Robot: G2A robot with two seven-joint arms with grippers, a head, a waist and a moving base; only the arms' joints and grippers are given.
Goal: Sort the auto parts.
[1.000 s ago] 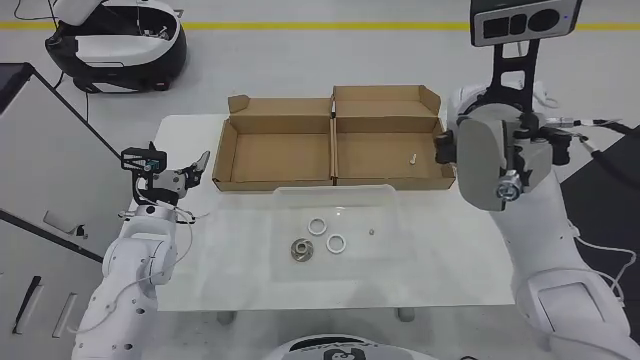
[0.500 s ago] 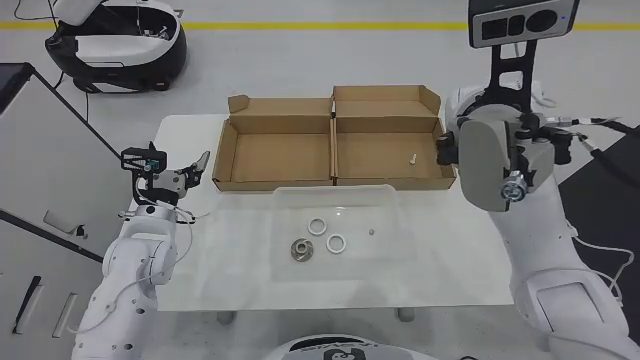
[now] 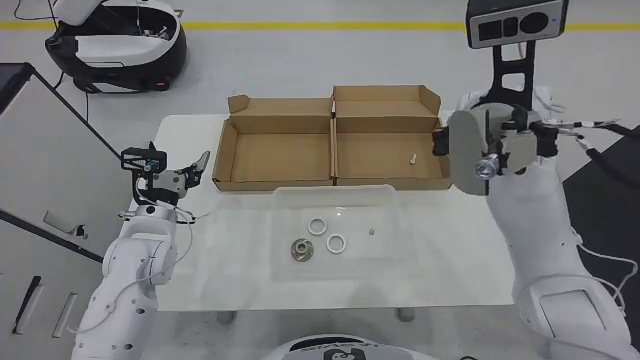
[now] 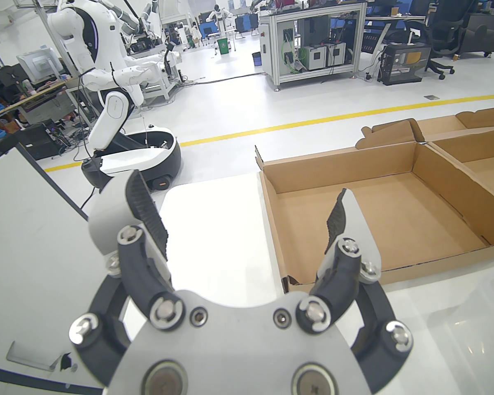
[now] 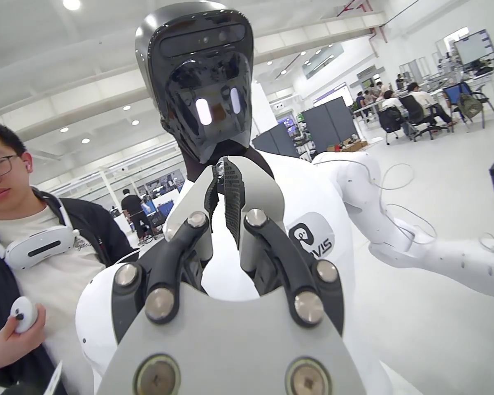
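**Pick pending: parts in tray, left gripper empty, right gripper holding a small metal part**

Nearest the robot, at 6 o'clock on the white table (image 3: 230, 270), is a clear plastic tray (image 3: 335, 191). Inside it:
- a grey round metal part (image 3: 301, 249) at the tray's 7 o'clock
- the near white ring (image 3: 337, 244) about centre
- the far white ring (image 3: 316, 226) at 11 o'clock
- a small grey piece (image 3: 372, 229) at 3 o'clock, too small to identify

All four lie apart.

Left gripper (image 4: 238, 191): fingers spread wide with nothing between them, over the table's 9 o'clock edge. Right gripper (image 5: 221, 166): fingers closed on a small shiny metal part, raised at 3 o'clock and pointing back at the robot.

Far, at 12 o'clock, the left brown cardboard box (image 3: 272, 155) is bare. The right brown cardboard box (image 3: 375, 148) touches it and holds one small white part (image 3: 412, 157).

Judgement: the left arm is better placed for the pick. Descend straight over the metal part, straddle its rim, and keep off the neighbouring ring. Lift above the tray wall and box wall before crossing. The rings look thin and would likely skid if pinched off-centre.
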